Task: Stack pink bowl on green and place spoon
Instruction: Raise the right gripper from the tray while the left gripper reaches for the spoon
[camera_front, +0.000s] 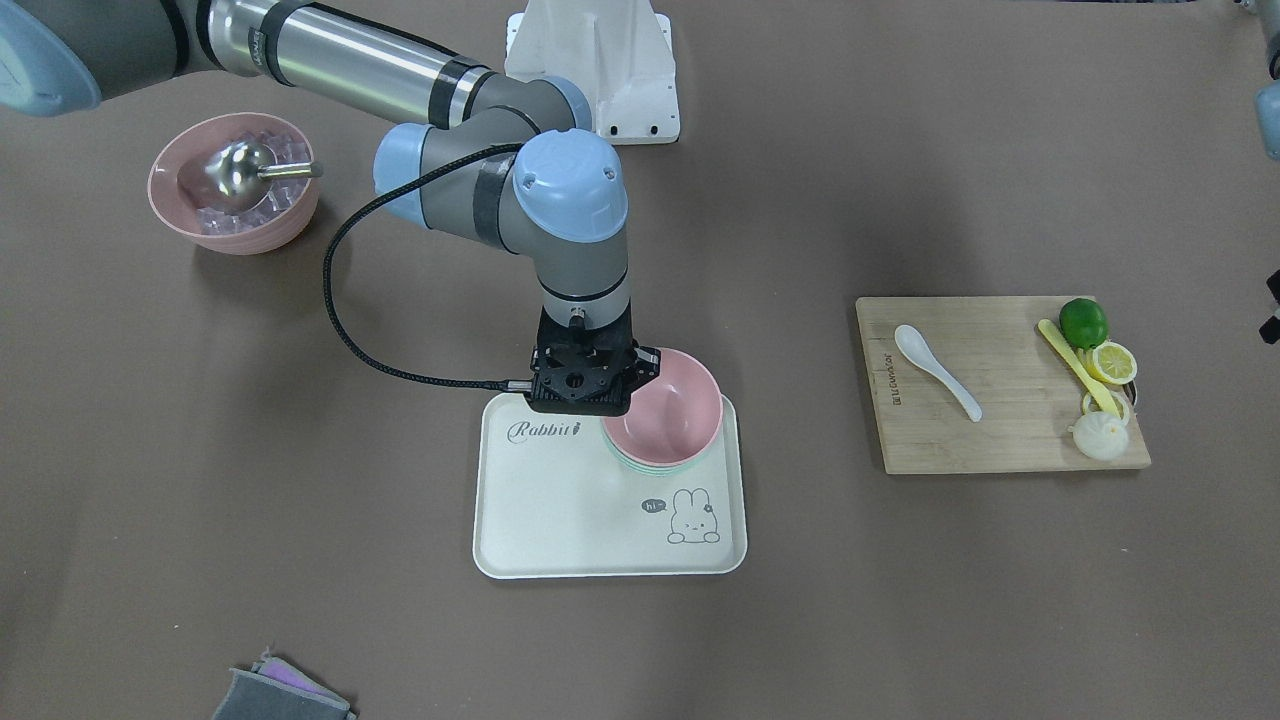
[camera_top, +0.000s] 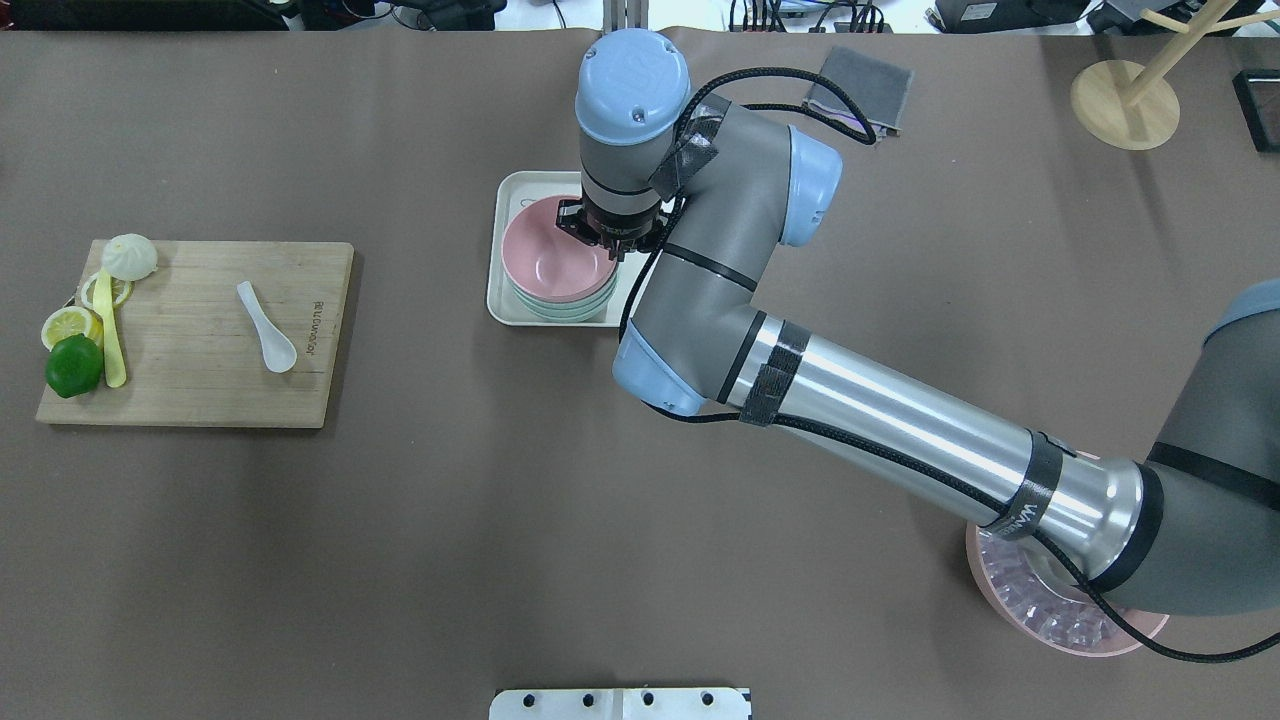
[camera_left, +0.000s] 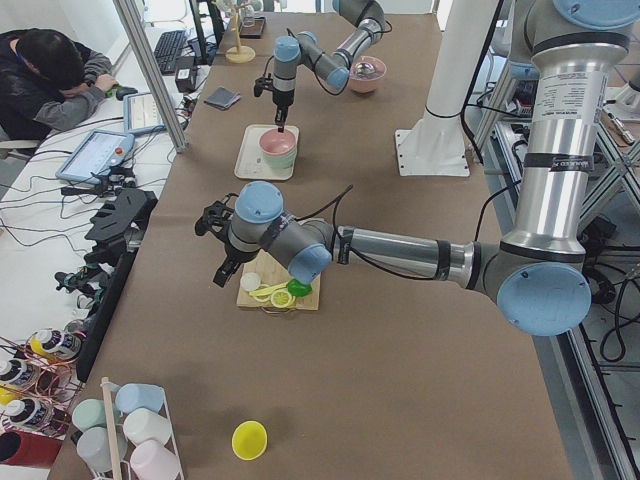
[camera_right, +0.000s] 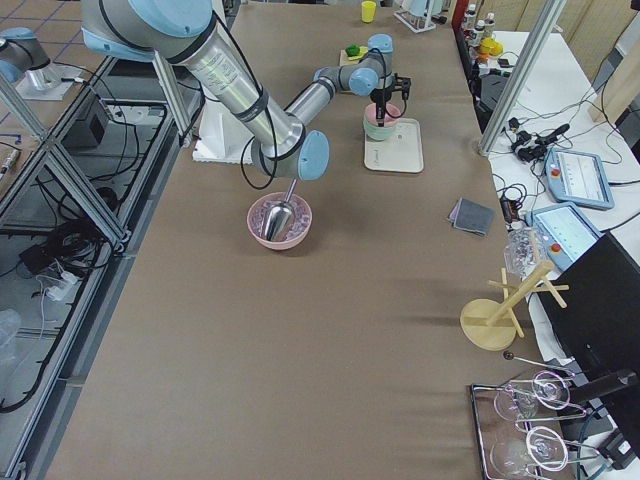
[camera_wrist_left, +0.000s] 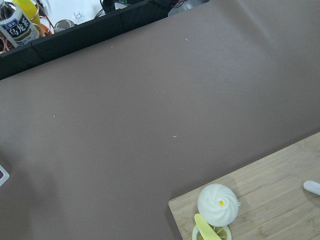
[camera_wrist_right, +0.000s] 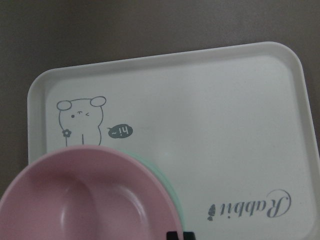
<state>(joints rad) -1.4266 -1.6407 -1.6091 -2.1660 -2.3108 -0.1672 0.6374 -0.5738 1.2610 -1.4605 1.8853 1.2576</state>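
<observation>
The pink bowl (camera_front: 668, 408) sits nested on the green bowl (camera_top: 560, 308) on a white rabbit tray (camera_front: 560, 500). My right gripper (camera_top: 608, 243) is at the pink bowl's rim on the side away from the cutting board, and in the right wrist view its tips (camera_wrist_right: 179, 235) stand close together across that rim. A white spoon (camera_front: 935, 370) lies on the wooden cutting board (camera_front: 960, 430), far from the tray. My left gripper (camera_left: 218, 250) hovers by the board's outer end; it is open.
On the board lie a yellow utensil (camera_front: 1078, 367), a lime (camera_front: 1083, 322), lemon slices (camera_front: 1112, 362) and a bun (camera_wrist_left: 218, 204). A second pink bowl with ice and a metal scoop (camera_front: 235, 180) stands by the right arm. A grey cloth (camera_top: 860, 88) lies beyond the tray.
</observation>
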